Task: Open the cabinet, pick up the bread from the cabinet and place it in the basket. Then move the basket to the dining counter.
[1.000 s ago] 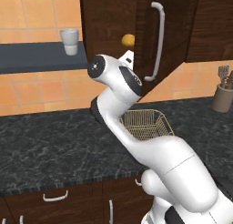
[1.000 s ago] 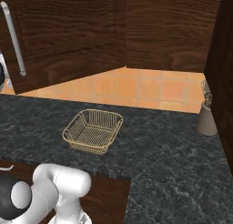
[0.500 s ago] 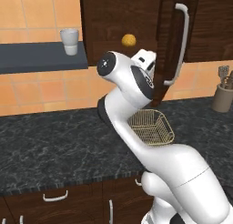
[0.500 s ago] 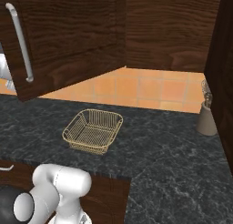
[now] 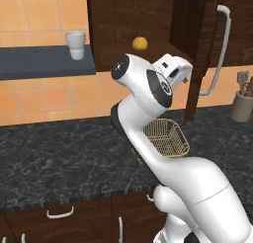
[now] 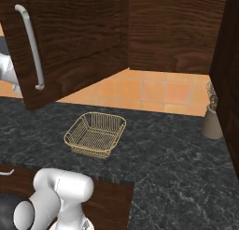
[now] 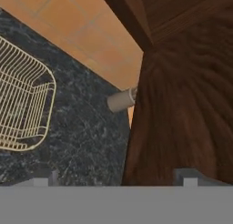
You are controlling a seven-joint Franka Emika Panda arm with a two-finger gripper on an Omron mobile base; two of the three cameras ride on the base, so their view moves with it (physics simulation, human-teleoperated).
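Left base view shows the cabinet door swung much wider than a second ago: then it stood only ajar, its silver handle close beside the bread; now it stands nearly edge-on, well clear of the opening. That doesn't yet settle the opening step, as far as I can judge, and pushing the door wider comes next. The bread sits on the shelf inside, uncovered, above and to the left of the hand. The gripper is spread wide and holds nothing; in the hand view its tips straddle the bottom edge of the door, though whether they touch the wood is hard to tell.

The basket rests on the black countertop, below the opening and apart from the utensil holder. The door's lower edge hangs over the counter just beside the hand, so any lift toward the shelf must clear it first. Between door and cabinet front the way looks open; the shelf with the cup is well off to the left.
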